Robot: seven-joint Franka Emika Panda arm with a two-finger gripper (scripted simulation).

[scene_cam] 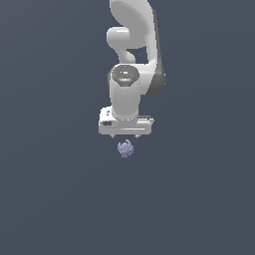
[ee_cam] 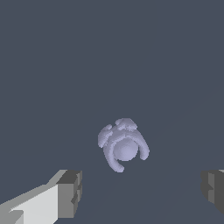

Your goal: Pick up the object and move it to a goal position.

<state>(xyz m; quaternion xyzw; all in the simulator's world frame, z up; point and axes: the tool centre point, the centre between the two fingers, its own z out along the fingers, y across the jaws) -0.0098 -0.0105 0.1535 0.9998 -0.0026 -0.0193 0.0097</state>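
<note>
1. Left finger (ee_cam: 65,194): the wrist view shows it well clear of the object, touching nothing.
2. Object (ee_cam: 123,144): a small lavender-grey lumpy thing lying free on the dark worktop (scene_cam: 50,199). In the exterior view it sits just beside the tool (scene_cam: 125,134), apart from it.
3. Right finger (ee_cam: 213,189): set far from the other one, so the tool is spread wide and holds nothing.
4. Step in hand, as judged: approach before the grasp. The object does not yet lie between the fingers.
5. Recommended: bring the tool over the object until it sits midway between both fingers, then descend straight.
6. Risk: the lumpy shape may roll if one finger touches first; close evenly.
</note>
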